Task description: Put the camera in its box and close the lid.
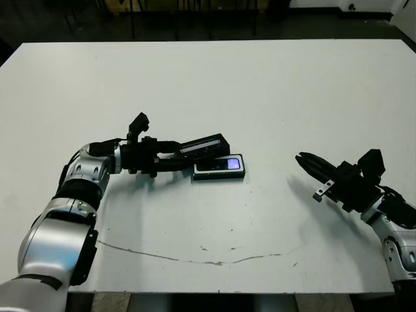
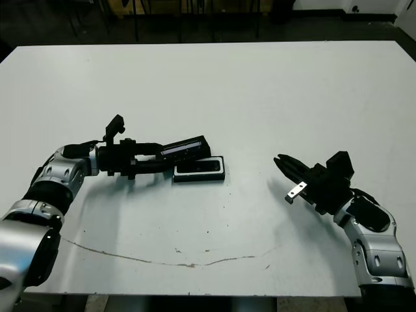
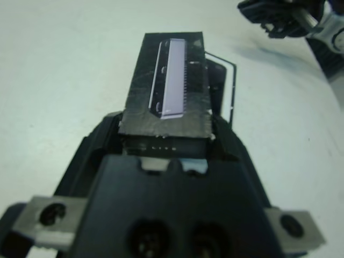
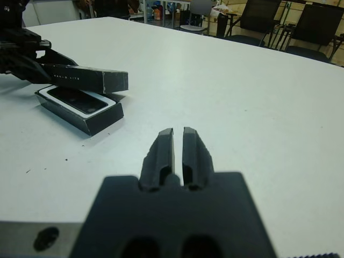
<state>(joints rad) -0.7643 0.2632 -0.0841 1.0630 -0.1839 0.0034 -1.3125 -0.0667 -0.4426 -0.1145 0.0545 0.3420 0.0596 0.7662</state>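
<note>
On the left of the white counter (image 1: 260,84), the left gripper (image 1: 170,156) is stretched out toward the middle, its fingers clamped on one end of the lid (image 1: 203,146) — the flat black cover whose long pale strip is seen plainly in the left wrist view (image 3: 172,75). The lid is held clear of the counter, tilted, with its free end reaching over the far long edge of the box (image 1: 220,170). The right wrist view shows the lid (image 4: 88,78) raised above the box (image 4: 80,110) rather than seated on it.

Just beside the lid lies the box, a shallow black tray resting flat on the counter with a white lining visible at its rim. The camera (image 1: 221,166) is seated inside it, its dark glossy face catching a bluish-white reflection toward the right-hand end.

Well apart to the right, the right gripper (image 1: 305,161) is held low over bare counter, pointing toward the box — its two black fingers (image 4: 164,148) are pressed together and nothing is carried between them.
</note>
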